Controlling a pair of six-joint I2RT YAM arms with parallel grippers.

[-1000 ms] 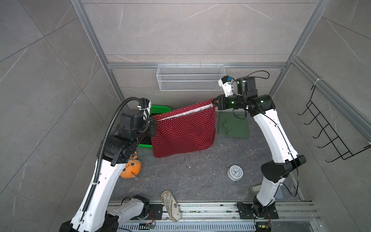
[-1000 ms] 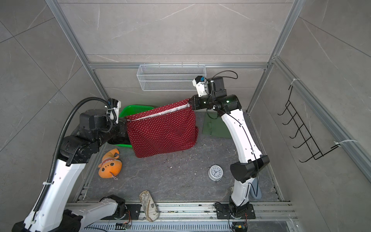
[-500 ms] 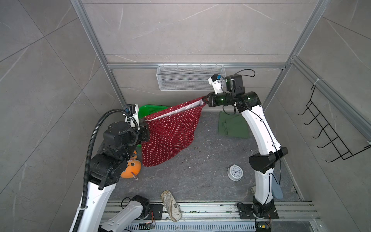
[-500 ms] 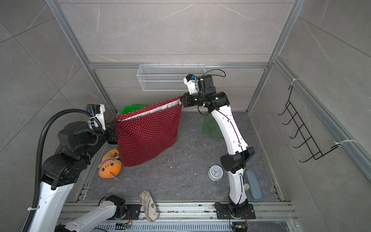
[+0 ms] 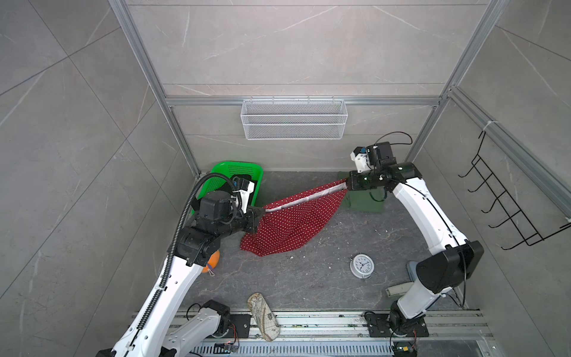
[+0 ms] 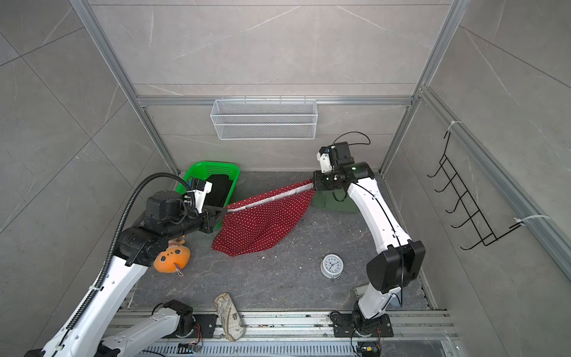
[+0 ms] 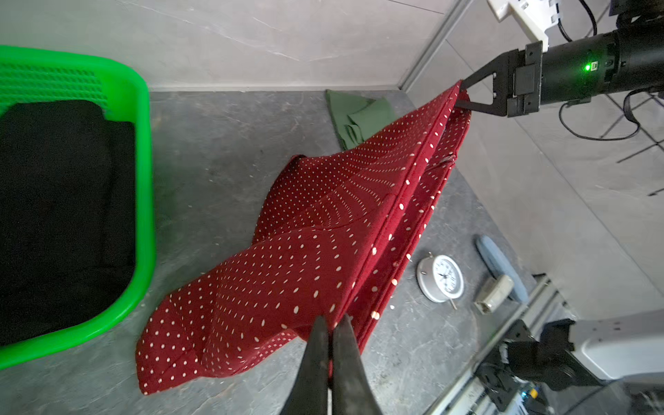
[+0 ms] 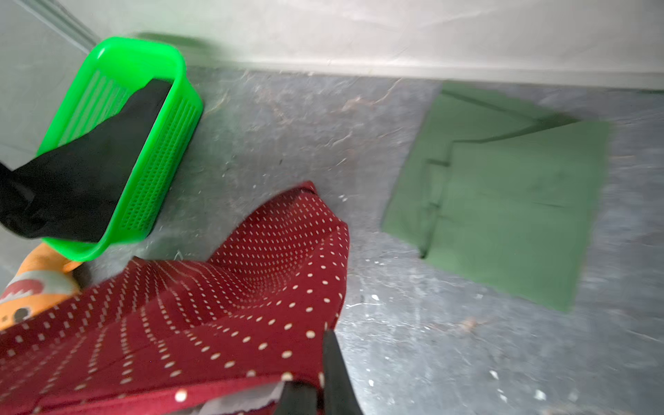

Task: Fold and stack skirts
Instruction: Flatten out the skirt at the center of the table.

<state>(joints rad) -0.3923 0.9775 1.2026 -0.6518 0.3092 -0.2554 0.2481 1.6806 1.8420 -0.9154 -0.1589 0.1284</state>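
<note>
Our left claw (image 5: 262, 213) and right claw (image 5: 346, 184) are each clamped tight on one end of the red polka-dot skirt (image 5: 293, 224) at its waistband. The skirt is stretched between them, and its hem drapes onto the tabletop (image 5: 309, 278). The folded dark green skirt (image 8: 503, 197) lies flat near the right claw. The black skirt (image 6: 221, 190) sits in the green basket (image 6: 213, 167).

left arm (image 5: 173, 278) and right arm (image 5: 429, 213) bend inward, left gripper (image 5: 262, 212) and right gripper (image 5: 346, 184) facing each other, each pinched tight on the red skirt (image 5: 290, 224).
</note>
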